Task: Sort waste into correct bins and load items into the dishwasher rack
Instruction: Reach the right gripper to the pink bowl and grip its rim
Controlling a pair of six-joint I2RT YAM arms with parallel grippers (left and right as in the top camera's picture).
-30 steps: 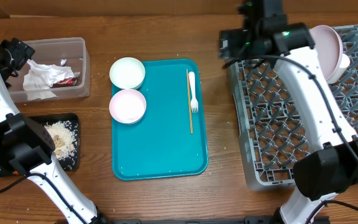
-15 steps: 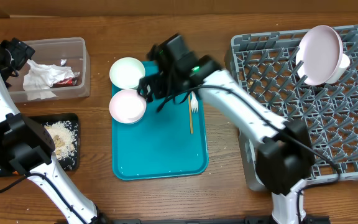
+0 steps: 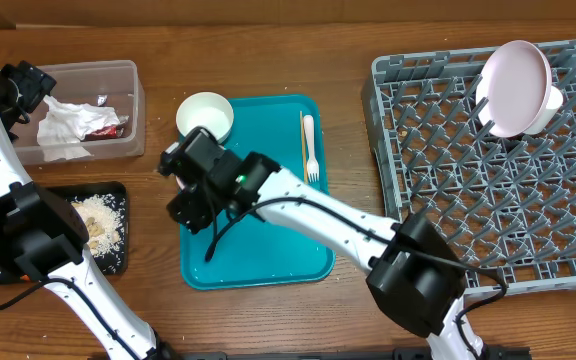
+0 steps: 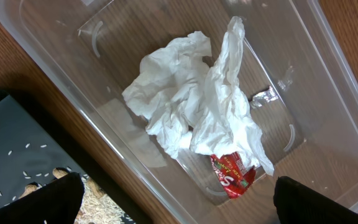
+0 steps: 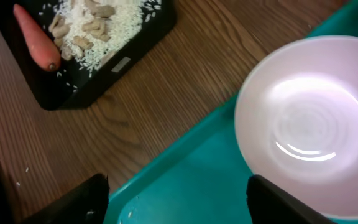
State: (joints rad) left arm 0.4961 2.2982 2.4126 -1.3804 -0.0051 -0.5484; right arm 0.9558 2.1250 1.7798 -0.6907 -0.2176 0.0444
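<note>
My right gripper hangs low over the left edge of the teal tray, open, with nothing between its fingers. In the right wrist view a small pink bowl sits just up and right of the right gripper; the arm hides this bowl from overhead. A white bowl stands at the tray's top left. A white fork and a thin wooden stick lie on the tray. My left gripper is open above the clear tub, which holds napkins and a red wrapper.
The grey dishwasher rack fills the right side, with a pink plate and a cup standing in its far corner. The black tray, at the left front, holds a carrot and beige scraps.
My right arm has swung from the rack leftward across the teal tray and come down by the nearer bowl, its jaws narrowing somewhat. The left arm has not moved.
</note>
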